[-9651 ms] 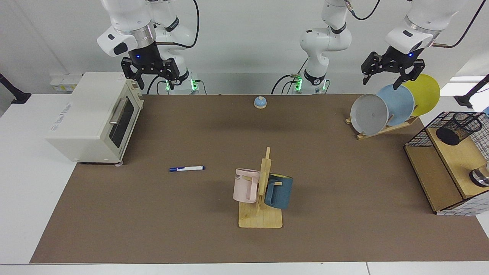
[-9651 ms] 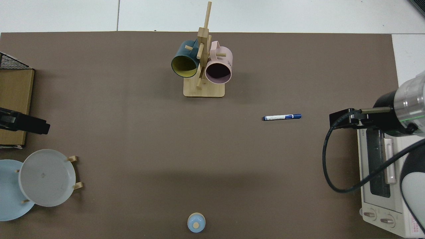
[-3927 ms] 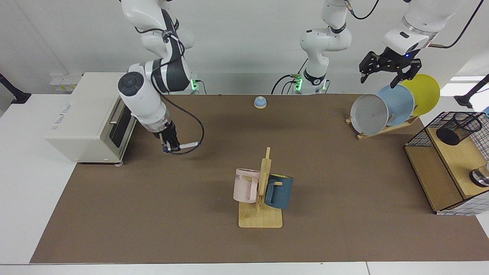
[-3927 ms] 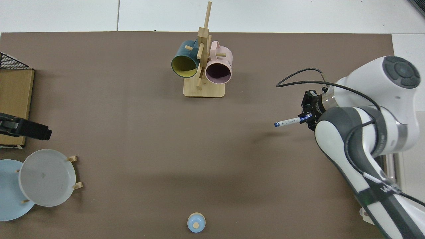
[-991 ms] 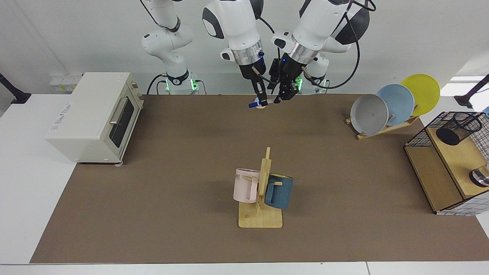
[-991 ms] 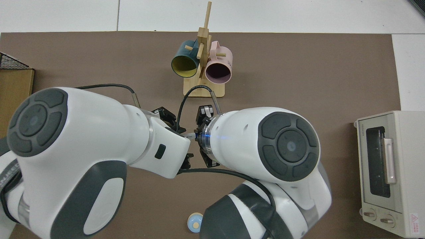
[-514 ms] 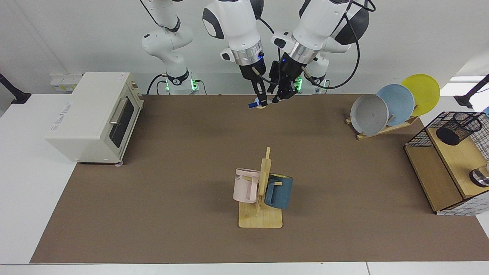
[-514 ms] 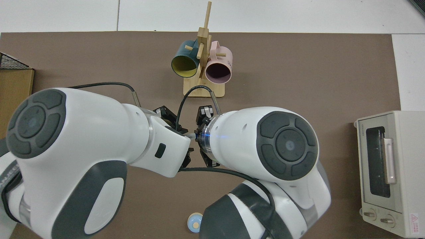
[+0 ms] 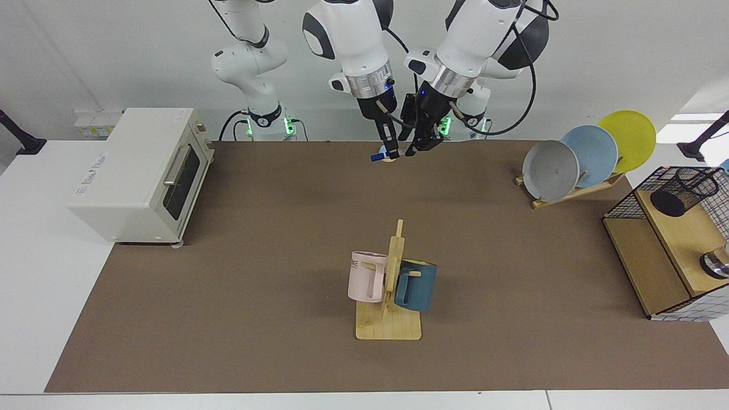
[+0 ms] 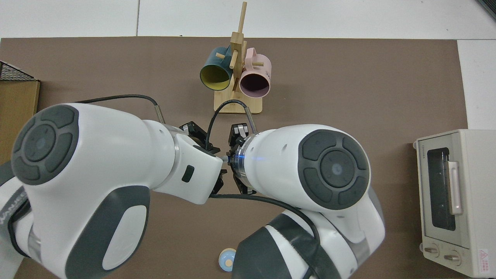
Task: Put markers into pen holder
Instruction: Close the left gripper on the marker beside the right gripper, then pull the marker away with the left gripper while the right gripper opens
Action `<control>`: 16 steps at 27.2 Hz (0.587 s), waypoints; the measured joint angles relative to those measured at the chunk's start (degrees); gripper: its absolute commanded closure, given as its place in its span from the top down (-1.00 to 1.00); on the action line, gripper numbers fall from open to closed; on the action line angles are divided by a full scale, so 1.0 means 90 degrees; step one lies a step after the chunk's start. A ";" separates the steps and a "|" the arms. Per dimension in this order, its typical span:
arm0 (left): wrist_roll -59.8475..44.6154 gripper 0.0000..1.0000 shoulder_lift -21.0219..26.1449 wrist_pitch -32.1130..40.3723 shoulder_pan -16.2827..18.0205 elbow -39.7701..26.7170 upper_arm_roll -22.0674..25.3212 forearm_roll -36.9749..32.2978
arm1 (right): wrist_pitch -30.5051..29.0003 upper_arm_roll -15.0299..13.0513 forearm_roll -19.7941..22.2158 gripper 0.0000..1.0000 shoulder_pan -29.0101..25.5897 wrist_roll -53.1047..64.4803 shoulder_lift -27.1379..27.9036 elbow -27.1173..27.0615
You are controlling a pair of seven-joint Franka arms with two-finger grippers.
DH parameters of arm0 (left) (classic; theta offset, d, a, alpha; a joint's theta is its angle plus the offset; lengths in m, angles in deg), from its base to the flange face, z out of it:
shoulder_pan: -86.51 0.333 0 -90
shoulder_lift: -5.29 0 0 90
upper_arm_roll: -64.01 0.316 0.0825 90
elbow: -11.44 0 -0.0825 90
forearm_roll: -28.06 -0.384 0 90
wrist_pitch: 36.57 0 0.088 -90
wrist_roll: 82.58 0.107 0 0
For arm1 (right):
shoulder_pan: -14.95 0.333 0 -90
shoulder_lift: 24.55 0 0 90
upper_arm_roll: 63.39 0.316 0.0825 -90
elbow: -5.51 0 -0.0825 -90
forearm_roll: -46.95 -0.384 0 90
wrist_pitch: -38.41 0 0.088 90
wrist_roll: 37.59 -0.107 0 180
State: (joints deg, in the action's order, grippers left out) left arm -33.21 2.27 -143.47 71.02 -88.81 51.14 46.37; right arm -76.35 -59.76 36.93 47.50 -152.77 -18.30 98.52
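Brown matting covers the table, with white wall behind the two arm bases. Taking the mug rack as reference: it stands nearest the camera at mid-table, carrying a pink mug and a blue mug on opposite sides of its post. Further back from the rack and off to the toaster side sits a white toaster oven at the mat's edge. On the rack's opposite side, at the table edge, a wire basket frame over a wooden shelf carries the pen holder, tilted, on the upper board. Beyond that stands a plate rack with grey, blue and yellow plates. Directly behind the mug rack, above the mat's far edge, both grippers meet. The right gripper points downward and is clamped on the marker, which is held in the air roughly level, blue end projecting toward the toaster oven. The left gripper is angled in from the other side, just beside the marker's other end; whether its fingers are closed cannot be determined. In the top view, the two arms hide the contact point.
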 measured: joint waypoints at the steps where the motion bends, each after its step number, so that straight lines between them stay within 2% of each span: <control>1: 0.0001 -0.04 0.0000 -0.0004 0.0000 -0.0001 0.0000 0.0000 | 0.0000 0.0000 0.0000 -1.00 0.0000 0.0001 0.0000 0.0000; 16: 0.0152 -0.13 0.0007 -0.0022 0.0000 -0.0055 0.0012 -0.0053 | 0.0000 -0.0007 -0.0004 -1.00 -0.0004 0.0040 0.0000 -0.0019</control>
State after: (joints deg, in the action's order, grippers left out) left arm -31.84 2.33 -143.67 71.02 -89.30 51.25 45.89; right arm -76.35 -59.83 36.89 47.47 -152.41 -18.29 98.34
